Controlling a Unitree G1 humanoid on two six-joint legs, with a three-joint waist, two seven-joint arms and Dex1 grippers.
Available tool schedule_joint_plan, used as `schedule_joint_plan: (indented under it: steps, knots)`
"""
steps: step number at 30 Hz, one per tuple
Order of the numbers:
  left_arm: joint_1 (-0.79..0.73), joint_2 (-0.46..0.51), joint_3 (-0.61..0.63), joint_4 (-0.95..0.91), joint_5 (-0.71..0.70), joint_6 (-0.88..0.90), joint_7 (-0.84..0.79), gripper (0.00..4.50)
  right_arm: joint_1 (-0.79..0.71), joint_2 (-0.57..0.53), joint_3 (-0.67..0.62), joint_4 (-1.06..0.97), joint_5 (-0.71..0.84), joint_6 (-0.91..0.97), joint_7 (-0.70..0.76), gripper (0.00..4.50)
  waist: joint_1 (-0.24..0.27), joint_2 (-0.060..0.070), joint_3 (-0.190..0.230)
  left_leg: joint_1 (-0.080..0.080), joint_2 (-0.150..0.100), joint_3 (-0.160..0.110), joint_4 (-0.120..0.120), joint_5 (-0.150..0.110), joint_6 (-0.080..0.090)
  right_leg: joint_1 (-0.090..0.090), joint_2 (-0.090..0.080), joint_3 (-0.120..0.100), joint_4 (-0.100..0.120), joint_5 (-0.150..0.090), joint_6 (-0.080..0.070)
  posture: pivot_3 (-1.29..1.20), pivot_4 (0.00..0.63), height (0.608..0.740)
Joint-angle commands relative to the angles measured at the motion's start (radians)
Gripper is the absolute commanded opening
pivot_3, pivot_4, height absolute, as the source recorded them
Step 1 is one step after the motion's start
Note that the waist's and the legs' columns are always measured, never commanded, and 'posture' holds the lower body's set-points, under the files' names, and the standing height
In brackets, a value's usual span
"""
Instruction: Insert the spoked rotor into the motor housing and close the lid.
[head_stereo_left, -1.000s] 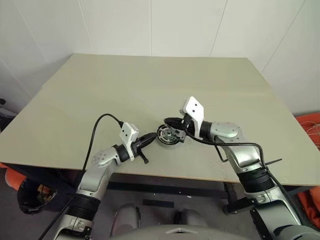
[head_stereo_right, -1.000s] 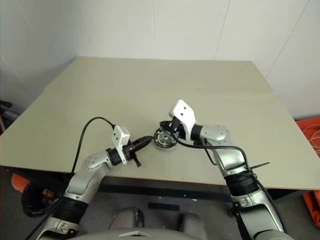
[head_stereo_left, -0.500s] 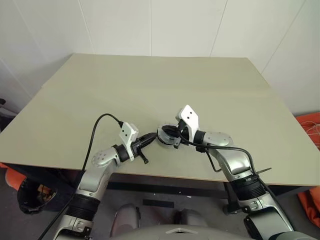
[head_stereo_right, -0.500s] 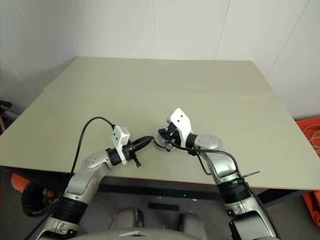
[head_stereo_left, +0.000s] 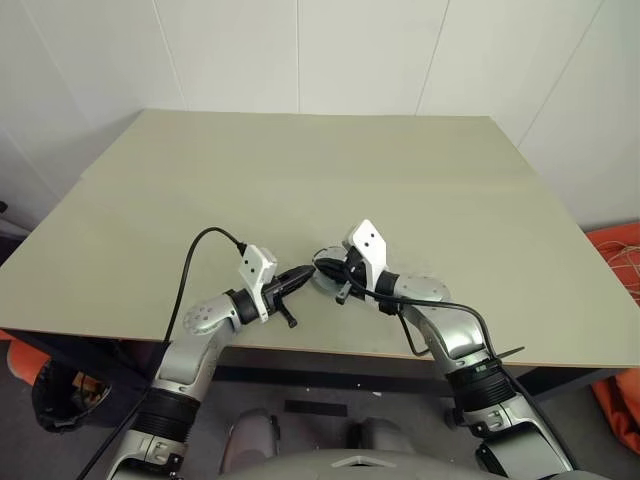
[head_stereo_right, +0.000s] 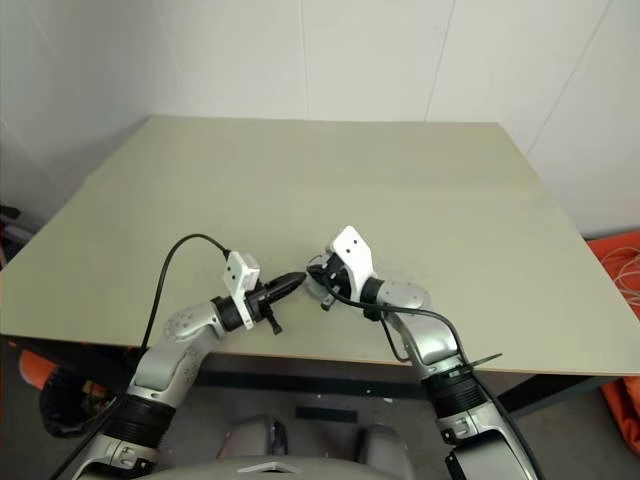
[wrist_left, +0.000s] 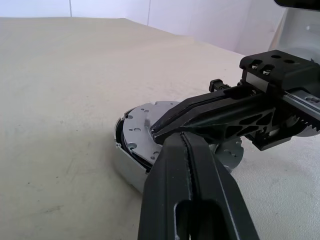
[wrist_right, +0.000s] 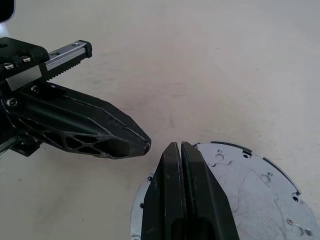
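We see both grippers, left (wrist_left: 182, 137) and right (wrist_right: 179, 147), with fingers pressed together, holding nothing, tips meeting over the lid (wrist_right: 260, 187) on the table (head_stereo_left: 300, 170).

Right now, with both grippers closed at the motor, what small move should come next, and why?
Probably open the shut right gripper over the lid: it hovers over the disc, which looks tilted on the motor housing, not fully seated.
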Motion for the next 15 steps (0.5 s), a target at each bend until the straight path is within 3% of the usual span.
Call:
schedule_joint_plan:
  steps: [1,3,6,15]
  knots:
    - [-0.01,0.0,0.013,-0.024,-0.009,-0.016,-0.004,0.0,-0.05,-0.038,-0.027,-0.066,0.041,0.041,0.054,0.03,-0.001,0.0,0.0,0.0,0.0,0.0,0.0,0.0,0.0,0.0,0.0,0.0,0.0,0.0,0.0,0.0,0.0,0.74]
    - [-0.012,-0.001,0.013,-0.022,-0.009,-0.017,-0.004,0.0,-0.093,-0.064,-0.047,-0.08,0.056,0.048,0.08,0.03,-0.003,0.0,0.0,-0.001,0.0,0.0,0.0,0.0,0.0,-0.001,0.0,0.0,0.0,0.0,0.0,0.0,0.0,0.74]
    - [-0.015,-0.002,0.013,-0.017,-0.009,-0.017,-0.006,0.0,-0.145,-0.098,-0.058,-0.067,0.068,0.053,0.117,0.64,-0.004,0.0,0.0,-0.002,0.0,0.0,0.0,0.0,0.0,-0.002,0.0,0.0,0.0,0.001,-0.002,0.0,0.0,0.74]
    - [-0.014,-0.004,0.016,-0.021,-0.008,-0.019,0.0,0.0,-0.176,-0.193,-0.033,0.024,0.066,-0.004,0.309,3.68,-0.004,0.0,0.0,-0.006,0.0,0.0,0.0,-0.002,0.003,-0.004,0.0,-0.001,-0.002,0.004,-0.007,0.0,0.0,0.74]
